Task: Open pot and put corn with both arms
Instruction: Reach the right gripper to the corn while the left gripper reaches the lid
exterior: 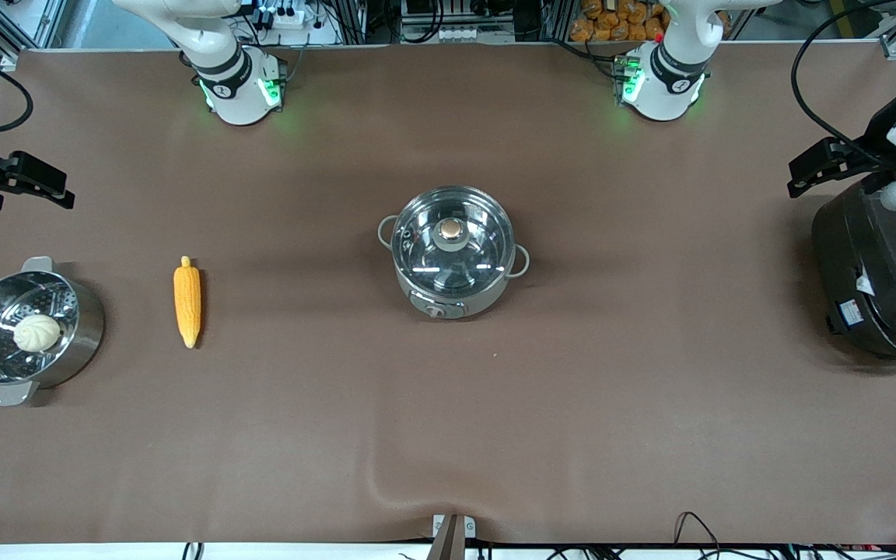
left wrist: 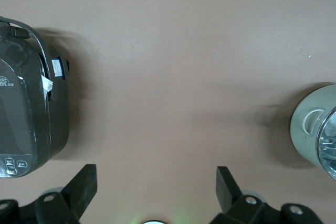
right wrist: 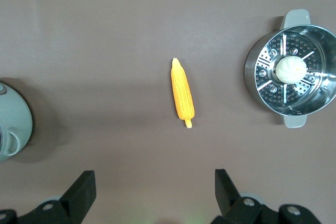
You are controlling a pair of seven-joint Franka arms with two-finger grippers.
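The steel pot (exterior: 453, 260) stands at the middle of the table on its grey base, with a glass lid (exterior: 417, 245) and its knob (exterior: 451, 229) on top. Its edge shows in the left wrist view (left wrist: 315, 129) and in the right wrist view (right wrist: 13, 124). The corn (exterior: 187, 299) lies on the table between the pot and the steamer, and also shows in the right wrist view (right wrist: 182, 95). My right gripper (exterior: 55, 190) is open and empty, up over the table at the right arm's end (right wrist: 155, 177). My left gripper (exterior: 806, 167) is open and empty, up beside the black cooker (left wrist: 156, 174).
A steel steamer pot (exterior: 86, 327) with a white bun (exterior: 36, 332) in it stands at the right arm's end, seen too in the right wrist view (right wrist: 252, 72). A large black cooker (exterior: 883, 272) stands at the left arm's end (left wrist: 26, 114).
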